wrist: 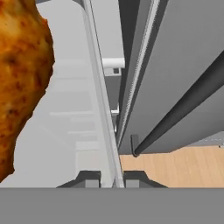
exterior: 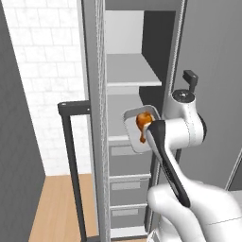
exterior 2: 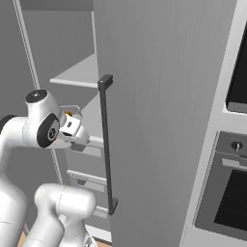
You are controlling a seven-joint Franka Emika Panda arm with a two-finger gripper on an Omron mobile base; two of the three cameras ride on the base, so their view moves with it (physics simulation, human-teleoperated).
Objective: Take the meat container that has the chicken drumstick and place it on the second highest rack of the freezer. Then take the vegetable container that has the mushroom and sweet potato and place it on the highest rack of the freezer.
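One container, the meat container (exterior: 138, 128) with the chicken drumstick (exterior: 143, 124), is pinched at its rim by the end effector (wrist: 106, 178), in front of the freezer's (exterior: 127, 94) second highest rack (exterior: 124, 113). It is not yet placed there; the vegetable container remains for later.

Mottled orange-brown chicken drumstick (wrist: 19, 74)

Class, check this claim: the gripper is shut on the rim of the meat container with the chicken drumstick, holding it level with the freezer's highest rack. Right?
Not quite. In the left base view the gripper holds the meat container with the chicken drumstick below the highest rack, about level with the second shelf.
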